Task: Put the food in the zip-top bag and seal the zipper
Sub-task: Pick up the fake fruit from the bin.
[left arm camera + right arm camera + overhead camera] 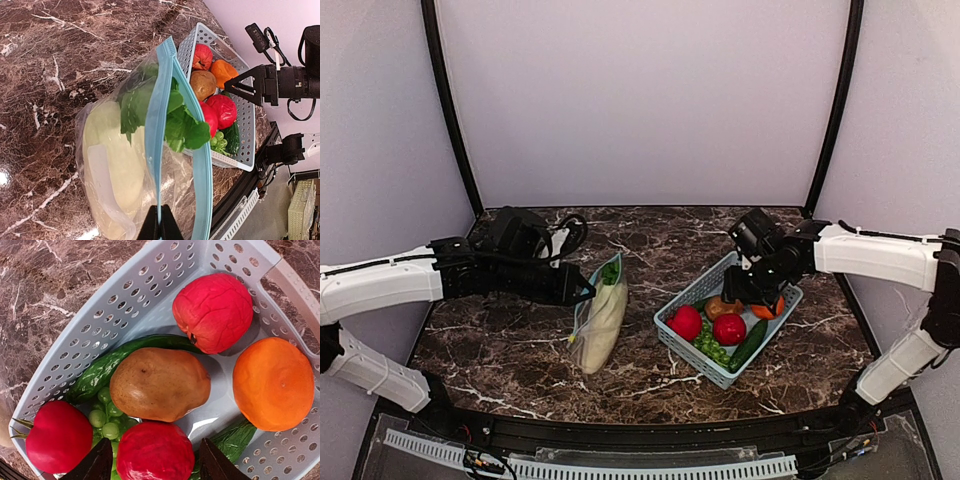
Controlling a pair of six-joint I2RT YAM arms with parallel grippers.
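Dark brown marble-patterned tabletop [510,330], veined in white, seen from above; a plain pale lilac back wall [640,100] and matching side panels [370,130] enclose it on three sides; two black poles [453,110] rise slanting from the far corners; a black rail [640,432] borders the near edge, a white slotted duct [650,468] just below it; lighting even and diffuse, with a bright glare spot [2,177] on the marble.
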